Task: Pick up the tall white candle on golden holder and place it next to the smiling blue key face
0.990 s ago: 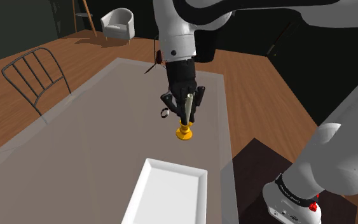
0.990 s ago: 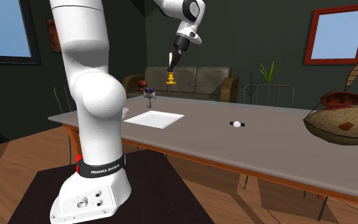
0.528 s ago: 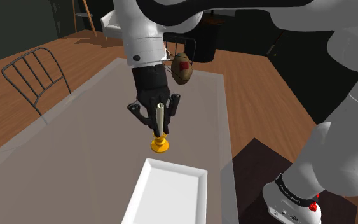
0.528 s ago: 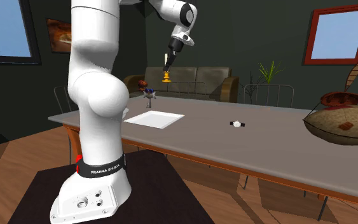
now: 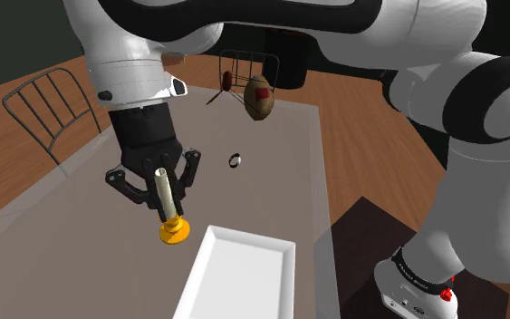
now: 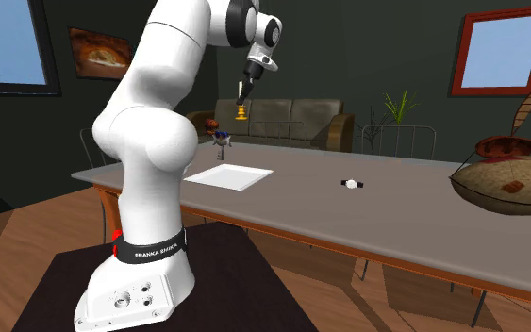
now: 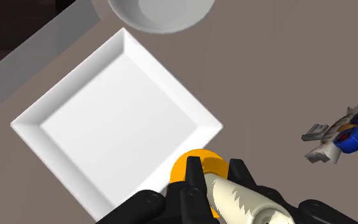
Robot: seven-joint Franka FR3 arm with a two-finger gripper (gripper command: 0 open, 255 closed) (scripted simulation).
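Observation:
A tall white candle on a golden holder hangs above the grey table, with my black gripper shut on its stem. The second exterior view has the candle high over the table's far end, held by the gripper. In the wrist view both fingers clasp the candle, and the holder overlaps the white tray's corner. The blue key face lies on the table off to the gripper's side, and stands past the tray as the key face.
A white square tray lies beside the candle at the shoulder view's lower middle. A small ring-shaped object and a brown oval object sit further along the table. A metal chair stands at the table's left.
The arm has swung toward the shoulder view's left and lower, carrying the candle from mid-table to beside the tray's corner. The brown oval object and ring object are now uncovered.

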